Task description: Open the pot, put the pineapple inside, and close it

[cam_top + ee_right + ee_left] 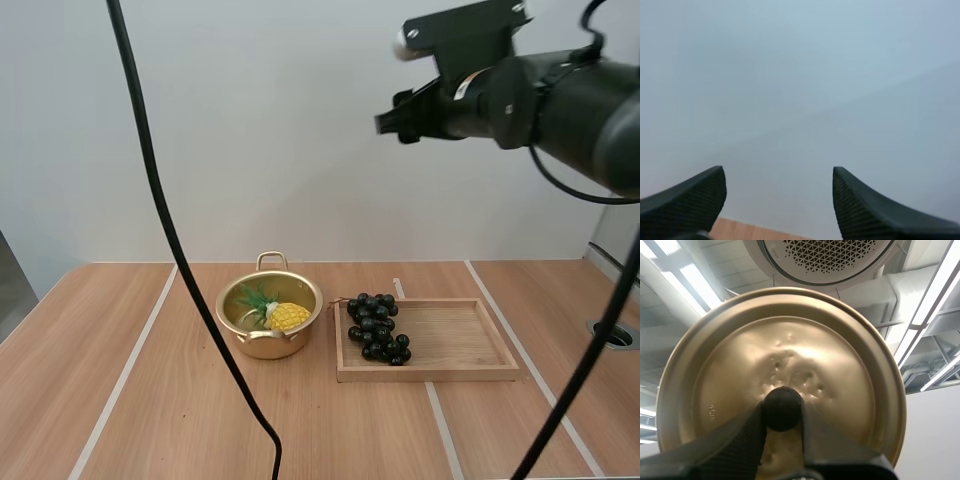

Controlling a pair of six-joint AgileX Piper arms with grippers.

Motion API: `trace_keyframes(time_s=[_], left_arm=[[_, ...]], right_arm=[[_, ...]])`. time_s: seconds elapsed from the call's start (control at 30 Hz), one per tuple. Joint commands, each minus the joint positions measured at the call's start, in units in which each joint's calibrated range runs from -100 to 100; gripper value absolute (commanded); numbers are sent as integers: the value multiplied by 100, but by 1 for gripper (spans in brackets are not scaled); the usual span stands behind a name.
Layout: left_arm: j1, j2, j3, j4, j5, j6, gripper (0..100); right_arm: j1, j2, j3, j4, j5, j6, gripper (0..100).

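Pineapple (pixel 285 316) sits in the open pot (pixel 262 345); the left gripper (pixel 782 415) has the lid (pixel 840 355).
The left gripper's fingers pinch the lid's black knob (pixel 782 399), the gold lid spreading broad beyond the tips. The right gripper (pixel 777 175) hangs high in the air, fingers spread wide with nothing between them, facing the wall. Well below it on the table (pixel 150 400) stands the pot, and just beside the pot a tray (pixel 460 340) carries grapes (pixel 377 328).

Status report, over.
Left gripper shut on the lid. Right gripper open, raised clear. Pineapple in the open pot. Nothing blocking the pot.
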Motion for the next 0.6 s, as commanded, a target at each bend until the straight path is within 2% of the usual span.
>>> trace_keyframes(time_s=[0.0, 0.13, 0.3, 0.4, 0.57], left_arm=[[-10, -27, -41, -86, 168, -20, 0], [-10, -27, -41, -215, 634, -20, 0], [-10, 59, -41, -215, 1630, -20, 0], [-10, 169, 70, -238, 2365, -20, 0], [-10, 338, 592, -254, 2897, -20, 0]], right_arm=[[-182, -556, -12, 79, -494, 231, 100], [-368, -1197, -12, 79, -716, 343, 100], [-623, -1422, -12, -14, -1359, 343, 100], [-653, -1578, -12, -14, -1651, 343, 100], [-653, -1745, -12, -14, -1652, 343, 100]])
